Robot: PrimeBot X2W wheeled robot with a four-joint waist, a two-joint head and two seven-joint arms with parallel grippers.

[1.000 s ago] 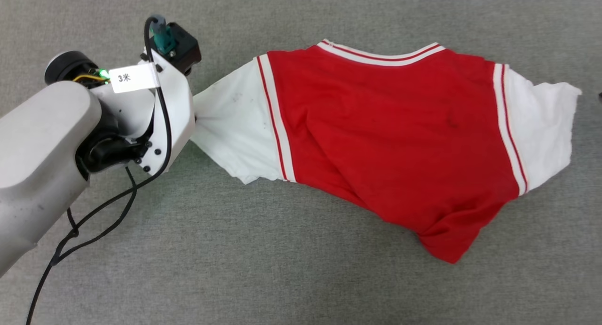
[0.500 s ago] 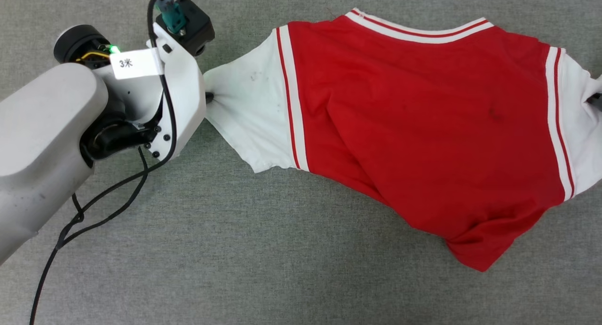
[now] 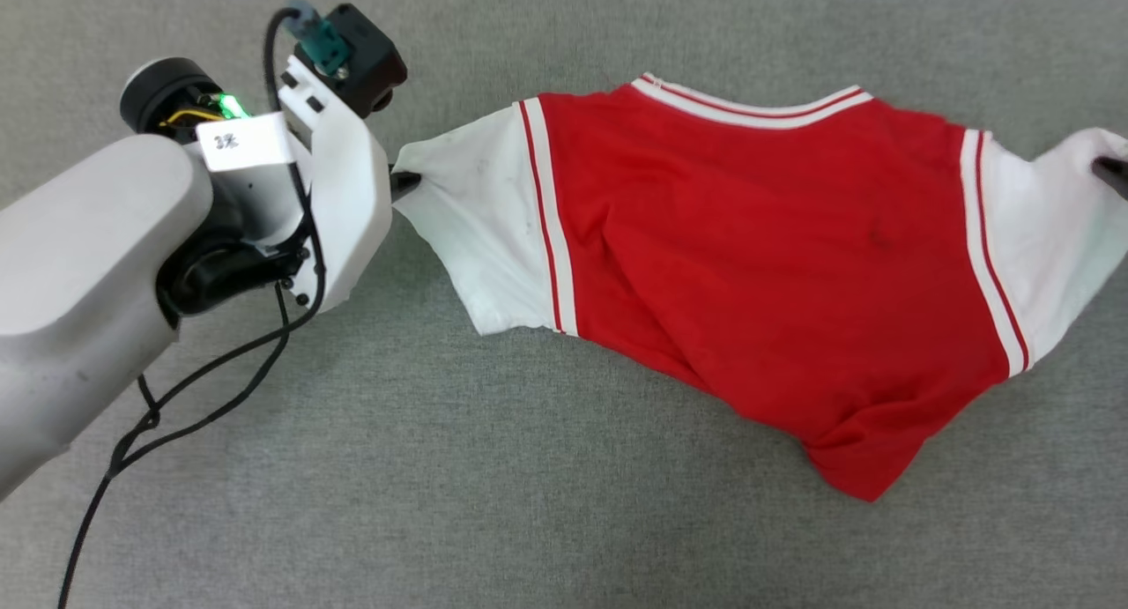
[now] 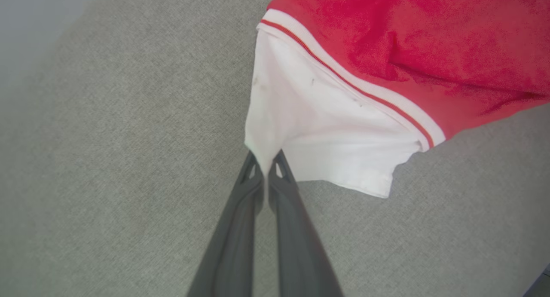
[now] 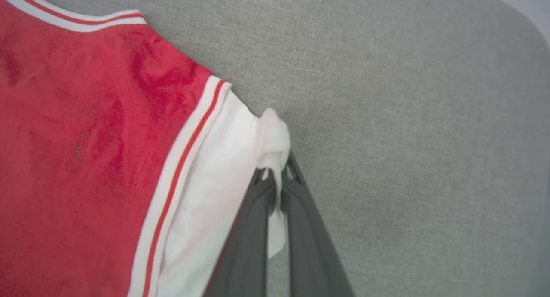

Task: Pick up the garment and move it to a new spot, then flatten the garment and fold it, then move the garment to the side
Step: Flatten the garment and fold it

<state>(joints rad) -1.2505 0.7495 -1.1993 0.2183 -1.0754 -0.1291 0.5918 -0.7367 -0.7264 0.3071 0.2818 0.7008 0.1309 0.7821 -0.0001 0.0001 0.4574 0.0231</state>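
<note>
Across the middle of the grey tabletop (image 3: 493, 468) the garment (image 3: 758, 265) stretches from side to side, plain red body upward, its striped collar on the far edge and one hem corner trailing toward the near right. Each white sleeve is drawn out to a point.

The left pincer (image 3: 407, 182) is closed narrow on the tip of the left sleeve. In the left wrist view the two dark fingers (image 4: 240, 211) lie almost together with a thin fold of white cloth caught between their ends. The right pincer (image 3: 1112, 170) shows at the right border of the head view, and the right wrist view has it clamped on a bunched wad of the other sleeve, with cloth hanging down between the fingers (image 5: 300, 228). Whether the red body rests fully on the tabletop cannot be told.

Against half a second earlier, the garment sits lower in the head view and spans less width. The right sleeve, which then ran off the right border, still reaches that border, with the right pincer's dark tip visible on it. The left arm and its striped sleeve seam hold nearly the same place, and the left fingertip pokes out a little further from behind the white wrist housing (image 3: 348, 195).
</note>
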